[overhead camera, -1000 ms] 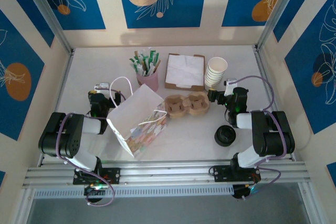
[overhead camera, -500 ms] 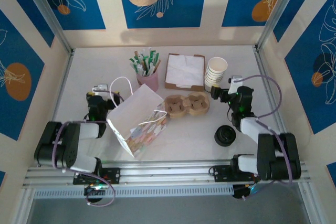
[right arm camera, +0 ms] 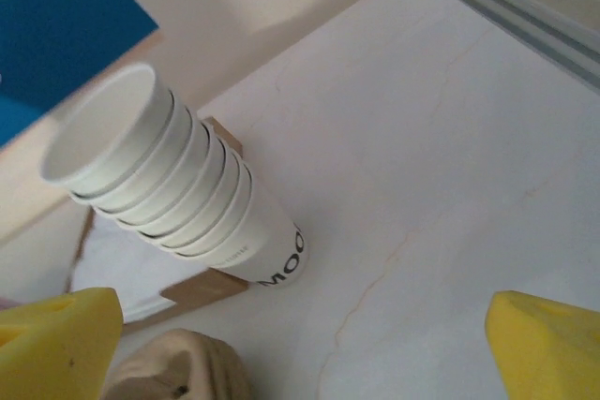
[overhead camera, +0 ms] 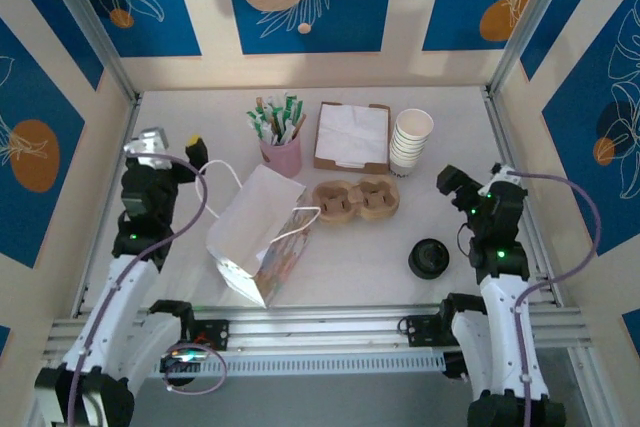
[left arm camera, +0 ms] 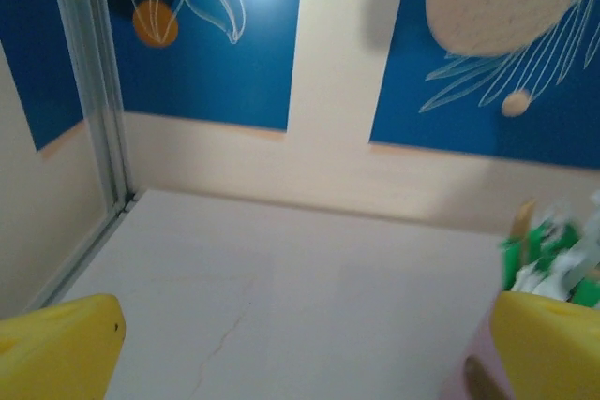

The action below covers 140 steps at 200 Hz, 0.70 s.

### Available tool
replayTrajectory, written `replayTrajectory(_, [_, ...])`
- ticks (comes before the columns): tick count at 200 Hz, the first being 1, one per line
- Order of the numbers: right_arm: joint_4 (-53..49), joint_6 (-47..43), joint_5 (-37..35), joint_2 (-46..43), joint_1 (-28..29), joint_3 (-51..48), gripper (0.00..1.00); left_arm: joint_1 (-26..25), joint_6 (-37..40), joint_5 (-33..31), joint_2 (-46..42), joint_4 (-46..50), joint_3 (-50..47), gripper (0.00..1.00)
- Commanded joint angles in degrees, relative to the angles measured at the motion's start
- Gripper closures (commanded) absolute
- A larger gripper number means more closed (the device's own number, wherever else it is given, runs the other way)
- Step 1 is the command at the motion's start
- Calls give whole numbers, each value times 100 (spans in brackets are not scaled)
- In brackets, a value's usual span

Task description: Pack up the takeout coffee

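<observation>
1. The counter (overhead camera: 360, 257) carries everything; a paper bag (overhead camera: 255, 232) lies left of the centre.
2. A brown cup carrier (overhead camera: 355, 200) lies just right of the bag, in front of a stack of white cups (overhead camera: 411, 139).
3. A stack of black lids stands on the counter at the near right, apart from the carrier, beside the right arm.
4. The left pincer (left arm camera: 305, 348) is wide and holds nothing.
5. The right pincer (right arm camera: 302, 344) is wide too, empty, facing the cup stack.
</observation>
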State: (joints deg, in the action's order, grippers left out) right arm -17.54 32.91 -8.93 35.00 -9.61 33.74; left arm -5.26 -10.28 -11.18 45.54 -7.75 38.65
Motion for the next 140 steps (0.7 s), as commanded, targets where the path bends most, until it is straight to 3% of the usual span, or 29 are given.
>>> replayTrajectory(1, [-1409, 933, 630, 40, -166, 633, 0, 77, -996, -655, -39, 1909, 590, 0])
replayTrajectory(19, [-1728, 1020, 1152, 170, -314, 1003, 0, 182, -1271, -624, -2, 2337, 749, 0])
replayTrajectory(40, [-2068, 905, 1854, 351, -386, 1472, 0, 430, -1559, 912, 137, 2534, 986, 0])
replayTrajectory(66, [-2992, 814, 2217, 735, -387, 2359, 2, 618, -1282, 1936, 439, 3084, 1613, 0])
replayTrajectory(86, [-3544, 835, 2161, 974, -384, 2863, 7, 638, -1657, 1745, 402, 3170, 1677, 0])
replayTrajectory(117, [-3809, 953, 2115, 1305, -384, 3306, 25, 813, -1890, 2192, 260, 2868, 1236, 0])
replayTrajectory(140, [-3683, 1119, 2296, 1569, -354, 3476, 40, 894, -1692, 2045, 340, 3109, 1294, 0])
